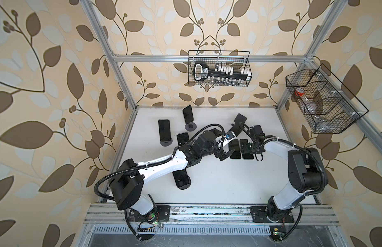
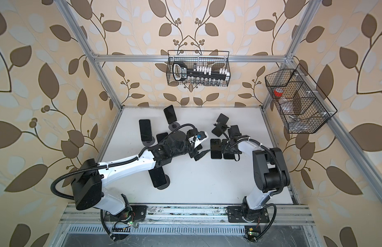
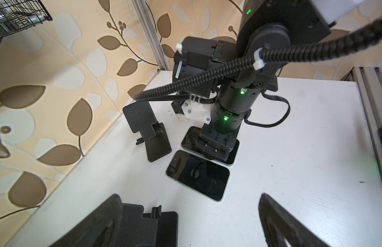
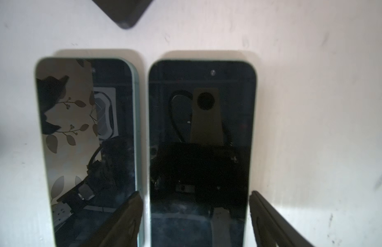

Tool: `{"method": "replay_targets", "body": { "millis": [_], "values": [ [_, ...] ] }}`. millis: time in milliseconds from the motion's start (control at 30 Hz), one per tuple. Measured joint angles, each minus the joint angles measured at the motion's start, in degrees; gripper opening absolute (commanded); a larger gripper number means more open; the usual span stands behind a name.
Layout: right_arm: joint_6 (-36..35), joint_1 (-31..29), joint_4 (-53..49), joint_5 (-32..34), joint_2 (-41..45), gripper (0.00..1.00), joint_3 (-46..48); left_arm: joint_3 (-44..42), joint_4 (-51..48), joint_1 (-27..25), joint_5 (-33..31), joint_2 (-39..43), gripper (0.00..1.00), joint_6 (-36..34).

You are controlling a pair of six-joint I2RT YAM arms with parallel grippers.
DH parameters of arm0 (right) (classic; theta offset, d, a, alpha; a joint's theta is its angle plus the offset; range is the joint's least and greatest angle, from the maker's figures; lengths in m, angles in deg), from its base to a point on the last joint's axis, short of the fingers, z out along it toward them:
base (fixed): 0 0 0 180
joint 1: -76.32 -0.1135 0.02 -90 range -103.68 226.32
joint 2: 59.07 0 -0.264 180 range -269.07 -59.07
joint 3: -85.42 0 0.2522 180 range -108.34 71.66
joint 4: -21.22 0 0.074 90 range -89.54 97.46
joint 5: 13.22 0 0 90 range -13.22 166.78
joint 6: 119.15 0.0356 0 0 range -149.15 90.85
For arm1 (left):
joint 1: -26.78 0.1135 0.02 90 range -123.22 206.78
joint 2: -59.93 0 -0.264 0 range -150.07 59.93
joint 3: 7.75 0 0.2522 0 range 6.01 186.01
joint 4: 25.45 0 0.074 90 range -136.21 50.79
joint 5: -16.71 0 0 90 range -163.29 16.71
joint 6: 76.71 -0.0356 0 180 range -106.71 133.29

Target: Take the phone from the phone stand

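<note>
The phone (image 4: 202,128) is lying flat, screen up, on the white table (image 4: 314,107), right next to a second phone (image 4: 85,128). My right gripper (image 4: 196,193) sits over it with its fingers parted, one down each long edge, and there's a sliver of gap on one side. The empty phone stand (image 3: 147,130) is just behind the pair. My left gripper (image 3: 185,224) hangs spread wide over another empty stand (image 3: 143,224), gripping nothing.

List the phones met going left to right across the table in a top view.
In order: phone on leftmost stand → phone on front stand → phone partly hidden by the left arm → phone on rear stand → left flat phone → right flat phone.
</note>
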Motion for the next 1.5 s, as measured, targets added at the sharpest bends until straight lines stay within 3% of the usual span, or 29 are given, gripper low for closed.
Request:
{"method": "replay_targets", "body": {
  "millis": [300, 733, 1000, 1500],
  "values": [
    [0.66, 0.42, -1.36, 1.05, 4.68, 0.78, -1.16, -0.07, 0.22, 0.00, -1.27, 0.02, 0.99, -0.04],
    [4.15, -1.31, -1.60, -3.56, 12.83, 0.74, -8.74, -0.90, 0.85, 0.00, -2.71, 0.52, 0.99, -0.11],
    [5.90, -3.74, 0.22, -4.63, 13.44, 0.72, -9.73, -0.98, 1.42, 0.00, -3.02, 0.52, 0.99, -0.11],
    [7.76, -13.75, 9.75, -3.21, 9.57, 0.73, -12.87, -1.86, 2.08, 0.00, -4.42, 0.63, 0.99, -0.13]
  ]
}}
